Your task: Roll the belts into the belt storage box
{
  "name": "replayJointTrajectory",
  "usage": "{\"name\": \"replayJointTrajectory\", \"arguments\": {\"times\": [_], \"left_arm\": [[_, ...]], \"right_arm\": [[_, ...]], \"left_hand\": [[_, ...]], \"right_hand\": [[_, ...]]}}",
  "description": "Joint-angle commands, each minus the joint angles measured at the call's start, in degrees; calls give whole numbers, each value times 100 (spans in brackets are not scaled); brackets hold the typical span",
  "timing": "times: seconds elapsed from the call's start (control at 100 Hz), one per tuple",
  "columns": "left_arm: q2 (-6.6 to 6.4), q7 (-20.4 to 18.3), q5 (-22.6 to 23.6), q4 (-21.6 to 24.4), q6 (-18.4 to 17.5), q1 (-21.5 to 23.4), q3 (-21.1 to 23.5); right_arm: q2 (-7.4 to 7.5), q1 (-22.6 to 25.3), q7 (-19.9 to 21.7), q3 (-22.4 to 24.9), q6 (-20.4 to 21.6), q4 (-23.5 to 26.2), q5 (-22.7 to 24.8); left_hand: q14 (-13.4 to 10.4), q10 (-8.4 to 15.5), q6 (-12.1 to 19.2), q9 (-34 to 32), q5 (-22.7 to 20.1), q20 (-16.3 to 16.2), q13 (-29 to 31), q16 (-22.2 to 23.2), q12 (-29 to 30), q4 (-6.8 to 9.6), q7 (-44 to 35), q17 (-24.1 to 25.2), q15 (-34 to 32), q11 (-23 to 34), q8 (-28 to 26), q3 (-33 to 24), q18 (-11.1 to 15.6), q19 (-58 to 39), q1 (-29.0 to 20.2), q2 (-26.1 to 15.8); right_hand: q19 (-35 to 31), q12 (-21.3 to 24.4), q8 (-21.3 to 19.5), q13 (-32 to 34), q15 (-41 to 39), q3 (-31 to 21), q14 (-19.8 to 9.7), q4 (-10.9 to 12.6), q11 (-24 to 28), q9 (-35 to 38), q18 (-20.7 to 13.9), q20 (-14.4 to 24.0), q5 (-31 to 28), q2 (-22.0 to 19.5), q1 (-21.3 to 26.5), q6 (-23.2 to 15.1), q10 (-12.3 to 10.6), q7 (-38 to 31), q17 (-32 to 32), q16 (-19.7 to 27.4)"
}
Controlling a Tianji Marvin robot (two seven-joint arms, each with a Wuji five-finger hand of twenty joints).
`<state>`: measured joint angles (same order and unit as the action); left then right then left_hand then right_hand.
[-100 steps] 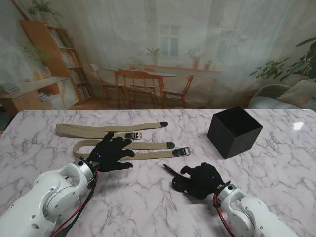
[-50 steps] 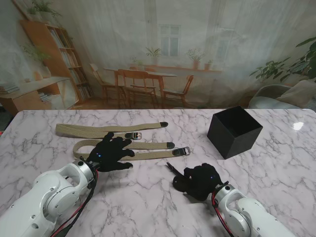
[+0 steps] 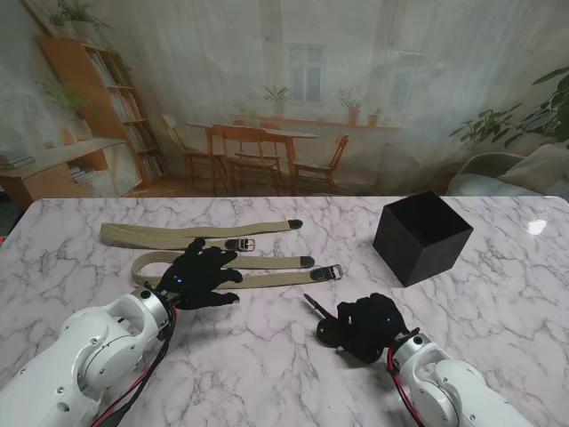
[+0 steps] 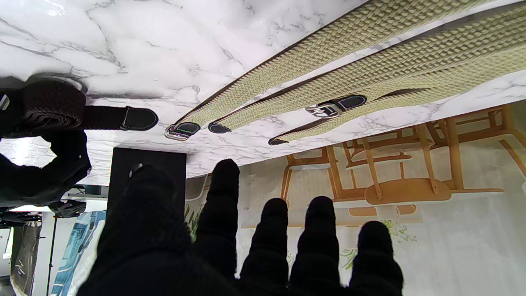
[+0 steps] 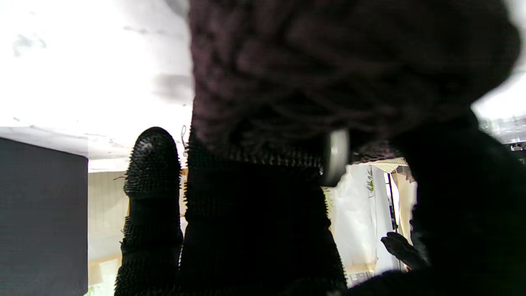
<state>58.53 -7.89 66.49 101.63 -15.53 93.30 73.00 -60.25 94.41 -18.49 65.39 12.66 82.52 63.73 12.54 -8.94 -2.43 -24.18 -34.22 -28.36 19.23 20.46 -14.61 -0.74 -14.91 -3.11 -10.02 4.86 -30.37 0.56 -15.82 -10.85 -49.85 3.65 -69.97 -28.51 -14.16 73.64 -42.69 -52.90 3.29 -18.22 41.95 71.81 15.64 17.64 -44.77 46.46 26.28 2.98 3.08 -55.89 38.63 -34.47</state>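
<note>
Fingers of my right hand point(image 3: 369, 325) wrap a rolled black belt point(image 3: 331, 327); left hand point(image 3: 197, 277) lies spread, empty, over beige belts point(image 3: 267, 262); box point(image 3: 420, 237) at two o'clock.

Close in on the right hand point(image 5: 263, 230), black knit glove filling most of the shot. Pressed against the fingers sits a dark braided belt point(image 5: 328, 61), coiled into a thick blurred mass, brown-black weave just readable. A small silver metal piece point(image 5: 336, 153), rounded and out of focus, glints at the coil's edge where it meets the fingers. One finger point(image 5: 153, 164) stands apart to the side, straight, its nubby tip sharp. Beside it, the black wall of the storage box point(image 5: 41, 213). Bright white marble table point(image 5: 82, 61) behind, washed out
</note>
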Motion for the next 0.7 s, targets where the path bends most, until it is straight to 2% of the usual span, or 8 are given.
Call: {"name": "replayJointTrajectory", "arguments": {"times": [0.0, 0.32, 0.53, 0.69], "left_arm": [[0, -97, -18, -13, 21, -14, -24], [5, -47, -4, -14, 46, 0, -6], [5, -53, -11, -21, 41, -8, -12], [5, -52, -16, -22, 44, -3, -6]], "right_arm": [[17, 50, -52, 48, 46, 131, 55], [24, 239, -198, 442, 158, 465, 293], [56, 406, -299, 1085, 338, 984, 735], [90, 326, -271, 1626, 502, 1346, 1068]], "left_hand": [[-47, -16, -31, -1, -109, -48, -117, 44, -51, -18, -34, 81, 150, -39, -40, 87, -239, 249, 82, -234], [-49, -13, -37, 2, -94, -49, -120, 45, -52, -18, -17, 82, 149, -38, -30, 87, -232, 248, 87, -237], [-50, -16, -35, -2, -110, -49, -120, 44, -53, -18, -26, 85, 150, -37, -34, 86, -235, 249, 87, -237], [-47, -18, -33, -20, -124, -49, -118, 45, -55, -18, -36, 84, 149, -33, -39, 87, -232, 248, 87, -236]], "right_hand": [[-158, -366, -392, 150, -348, -1187, -266, 290, 605, 452, 110, -2, -552, -290, 1229, -1793, -556, -944, 26, -129], [-161, -432, -545, 172, -392, -1197, -283, 286, 678, 424, 118, 19, -523, -306, 1238, -1727, -555, -924, 40, -148], [-158, -431, -570, 166, -416, -1200, -295, 284, 680, 426, 112, 24, -537, -310, 1234, -1720, -552, -898, 50, -156], [-148, -429, -589, 158, -407, -1187, -297, 281, 670, 429, 103, 26, -542, -323, 1226, -1743, -566, -879, 42, -149]]}}
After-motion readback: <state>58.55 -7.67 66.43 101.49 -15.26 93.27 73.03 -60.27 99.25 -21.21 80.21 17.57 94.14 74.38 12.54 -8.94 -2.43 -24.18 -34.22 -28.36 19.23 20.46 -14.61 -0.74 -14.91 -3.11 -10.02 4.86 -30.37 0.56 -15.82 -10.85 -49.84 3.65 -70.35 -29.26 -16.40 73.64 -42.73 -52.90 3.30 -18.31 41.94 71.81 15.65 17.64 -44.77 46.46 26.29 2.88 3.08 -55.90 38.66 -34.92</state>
